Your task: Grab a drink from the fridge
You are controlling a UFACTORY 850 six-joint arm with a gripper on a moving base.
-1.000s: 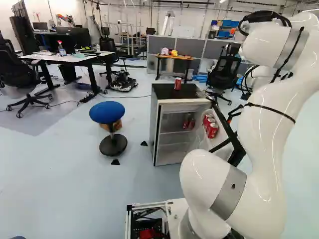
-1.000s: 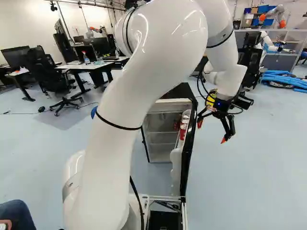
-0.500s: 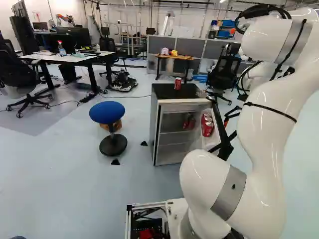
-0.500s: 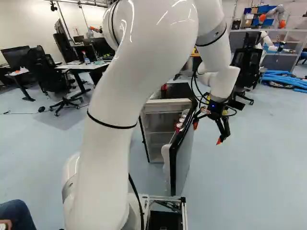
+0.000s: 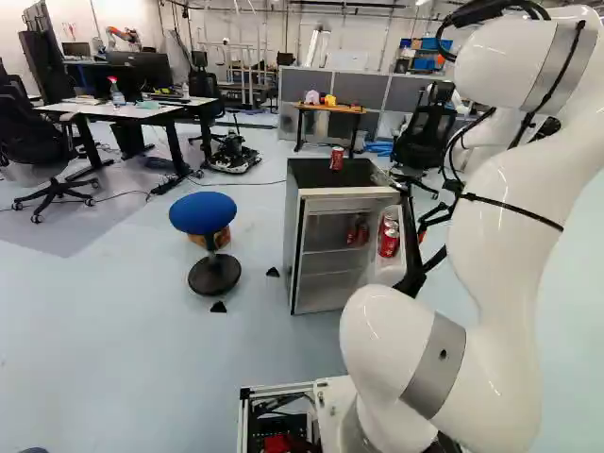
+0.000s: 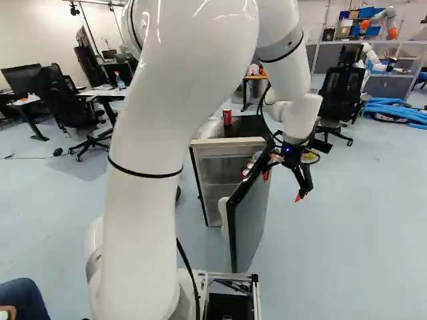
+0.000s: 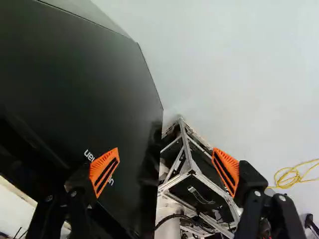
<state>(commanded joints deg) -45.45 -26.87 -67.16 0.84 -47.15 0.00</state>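
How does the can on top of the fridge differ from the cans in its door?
The top can stands alone; the door cans are grouped. The top can rests on the black fridge top, while the door cans sit against the pale door lining. All are red.

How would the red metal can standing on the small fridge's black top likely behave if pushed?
The red metal can would likely tip if pushed near its rim, since it stands upright, taller than wide. Once down, its round body would probably roll along the flat black fridge top.
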